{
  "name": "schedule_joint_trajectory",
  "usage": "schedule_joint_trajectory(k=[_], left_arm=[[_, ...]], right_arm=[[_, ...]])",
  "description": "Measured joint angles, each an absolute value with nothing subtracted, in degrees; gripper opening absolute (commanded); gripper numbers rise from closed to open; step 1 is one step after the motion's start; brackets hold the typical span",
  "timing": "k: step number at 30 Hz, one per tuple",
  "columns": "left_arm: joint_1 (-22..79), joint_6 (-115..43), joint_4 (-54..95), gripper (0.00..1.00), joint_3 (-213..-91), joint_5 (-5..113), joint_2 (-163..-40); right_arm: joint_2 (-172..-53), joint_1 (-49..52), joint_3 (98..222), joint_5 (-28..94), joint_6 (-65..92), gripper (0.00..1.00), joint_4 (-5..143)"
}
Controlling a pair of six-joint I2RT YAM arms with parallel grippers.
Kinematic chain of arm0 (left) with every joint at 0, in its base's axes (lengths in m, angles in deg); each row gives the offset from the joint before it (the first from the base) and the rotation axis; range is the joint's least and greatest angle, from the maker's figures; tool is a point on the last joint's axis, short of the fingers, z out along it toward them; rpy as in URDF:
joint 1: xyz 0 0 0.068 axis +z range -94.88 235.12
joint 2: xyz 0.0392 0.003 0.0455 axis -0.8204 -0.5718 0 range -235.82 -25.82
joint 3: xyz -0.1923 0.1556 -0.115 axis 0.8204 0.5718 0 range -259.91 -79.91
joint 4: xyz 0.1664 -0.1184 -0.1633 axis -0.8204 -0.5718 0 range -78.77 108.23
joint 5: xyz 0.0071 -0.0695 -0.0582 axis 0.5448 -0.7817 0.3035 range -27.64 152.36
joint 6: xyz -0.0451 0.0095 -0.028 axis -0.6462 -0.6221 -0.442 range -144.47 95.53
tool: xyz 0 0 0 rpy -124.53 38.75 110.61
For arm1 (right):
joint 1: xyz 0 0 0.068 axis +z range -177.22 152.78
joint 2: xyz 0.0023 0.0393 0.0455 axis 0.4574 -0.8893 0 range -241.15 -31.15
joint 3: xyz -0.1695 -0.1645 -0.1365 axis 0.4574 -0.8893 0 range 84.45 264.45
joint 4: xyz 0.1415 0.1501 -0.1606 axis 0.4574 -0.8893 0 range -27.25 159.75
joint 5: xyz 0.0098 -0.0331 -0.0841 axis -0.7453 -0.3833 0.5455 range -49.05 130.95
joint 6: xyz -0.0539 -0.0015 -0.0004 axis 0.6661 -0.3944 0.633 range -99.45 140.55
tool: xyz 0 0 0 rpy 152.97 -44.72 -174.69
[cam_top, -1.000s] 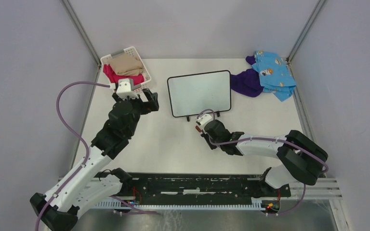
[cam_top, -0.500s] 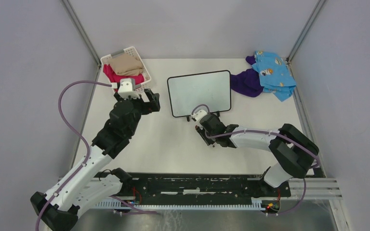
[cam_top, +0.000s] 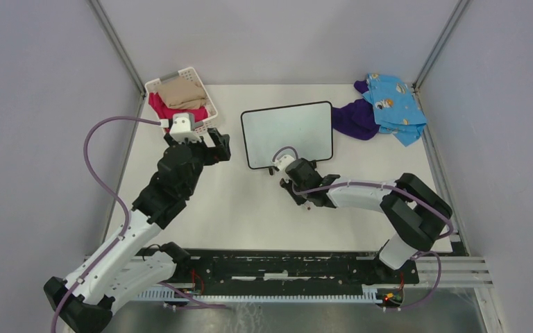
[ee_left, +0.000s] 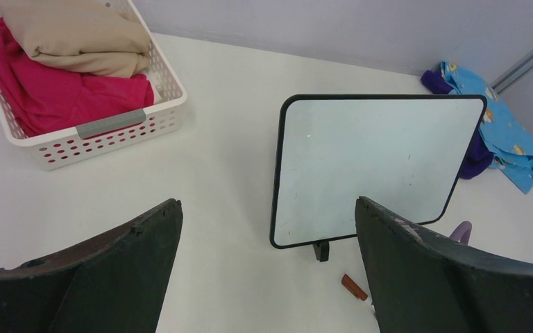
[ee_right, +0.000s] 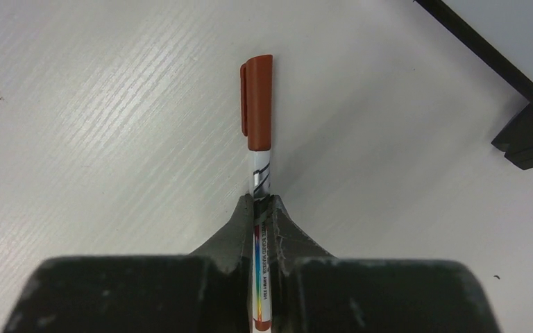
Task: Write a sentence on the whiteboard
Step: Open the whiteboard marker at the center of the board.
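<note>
The white table (cam_top: 250, 208) bore the whiteboard (cam_top: 288, 132) at its middle, towards the far side, between a white basket (ee_left: 111, 139) of folded clothes on the left and a heap of blue and purple cloth (cam_top: 388, 104) on the right. The left gripper (ee_left: 267, 205) hung beside the basket, facing the board, its fingers spread wide. The right gripper (ee_right: 260, 201) sat low at the board's near edge, fingers pinching a thin marker (ee_right: 257, 104), whose red-brown cap pointed out ahead of them.

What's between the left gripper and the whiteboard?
Nothing, just bare table. Left wrist view shows it between the open left gripper and the whiteboard; top view agrees.
</note>
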State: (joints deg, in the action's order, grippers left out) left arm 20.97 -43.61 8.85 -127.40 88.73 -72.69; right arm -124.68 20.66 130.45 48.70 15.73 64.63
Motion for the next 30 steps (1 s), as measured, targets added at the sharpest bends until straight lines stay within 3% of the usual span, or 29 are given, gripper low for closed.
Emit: schedule_joint_trajectory(k=[7,19,30], left_arm=[[21.0,-43.6,9.2,1.00,-127.4,87.1,-72.7],[20.7,-47.1,12.8,1.00,-126.6,75.3,-78.5],[19.5,-56.3,24.0,0.98,-127.2,47.8,-85.4]], right_arm=[[-119.9,20.6,125.0,48.7,14.9,0.00,67.4],[-86.7,20.6,104.8,44.3,8.5,0.00,78.7],[-68.8,20.6,91.4,38.8,2.0,0.00,98.0]])
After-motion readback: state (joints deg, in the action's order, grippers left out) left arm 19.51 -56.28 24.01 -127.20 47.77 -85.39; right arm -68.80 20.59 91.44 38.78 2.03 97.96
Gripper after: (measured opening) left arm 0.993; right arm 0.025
